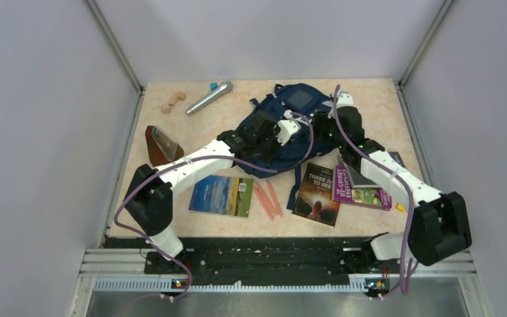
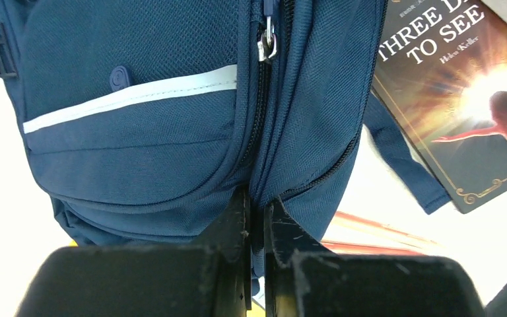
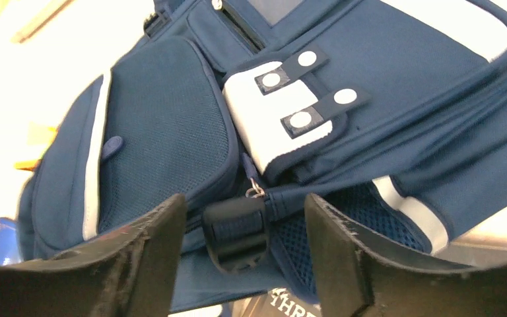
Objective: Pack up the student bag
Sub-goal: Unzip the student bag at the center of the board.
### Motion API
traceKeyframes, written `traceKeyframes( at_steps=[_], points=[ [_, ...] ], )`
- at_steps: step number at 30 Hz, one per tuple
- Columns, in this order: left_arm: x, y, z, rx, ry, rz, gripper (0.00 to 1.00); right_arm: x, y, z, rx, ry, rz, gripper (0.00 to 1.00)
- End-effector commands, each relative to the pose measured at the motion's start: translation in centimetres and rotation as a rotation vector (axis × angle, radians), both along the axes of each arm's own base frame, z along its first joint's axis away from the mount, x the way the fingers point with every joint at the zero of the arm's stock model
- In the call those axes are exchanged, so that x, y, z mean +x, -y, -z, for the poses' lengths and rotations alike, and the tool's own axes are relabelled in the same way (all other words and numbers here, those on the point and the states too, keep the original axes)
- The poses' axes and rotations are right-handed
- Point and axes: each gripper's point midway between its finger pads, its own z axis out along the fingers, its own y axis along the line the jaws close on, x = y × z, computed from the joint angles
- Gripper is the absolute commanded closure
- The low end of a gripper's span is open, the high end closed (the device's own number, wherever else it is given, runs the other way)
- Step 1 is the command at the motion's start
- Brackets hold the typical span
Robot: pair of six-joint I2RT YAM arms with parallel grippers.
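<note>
The navy-blue student bag lies at the middle back of the table, its white patch on the front pocket. My left gripper is shut on a fold of the bag's fabric beside a zip seam; a metal zip pull hangs further up that seam. My right gripper is open at the bag's right side. Its fingers stand wide apart either side of a black strap buckle without touching it.
The book "Three Days to See" and a purple book lie near the bag. A blue-green book and pink pencils lie in front. A microphone, wooden blocks and a brown wedge-shaped object sit at the left.
</note>
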Motion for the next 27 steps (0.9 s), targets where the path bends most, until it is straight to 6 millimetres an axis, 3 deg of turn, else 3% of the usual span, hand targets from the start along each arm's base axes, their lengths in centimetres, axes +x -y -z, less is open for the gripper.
traceKeyframes(
  at_steps=[1, 9, 16, 27],
  points=[
    [-0.6, 2.4, -4.3, -0.188, -0.04, -0.028, 1.0, -1.9, 0.5, -3.1, 0.097, 0.064, -0.002, 0.3],
    [-1.1, 2.1, -3.2, -0.189, -0.117, -0.095, 1.0, -7.2, 1.2, -4.1, 0.21, 0.092, -0.027, 0.27],
    [-0.7, 1.5, -3.5, -0.187, -0.085, -0.125, 1.0, -10.2, 1.9, -3.4, 0.323, 0.112, 0.01, 0.29],
    [-1.3, 2.0, -4.0, -0.212, -0.101, -0.09, 1.0, -11.1, 1.9, 1.7, 0.533, 0.035, 0.129, 0.36]
  ],
)
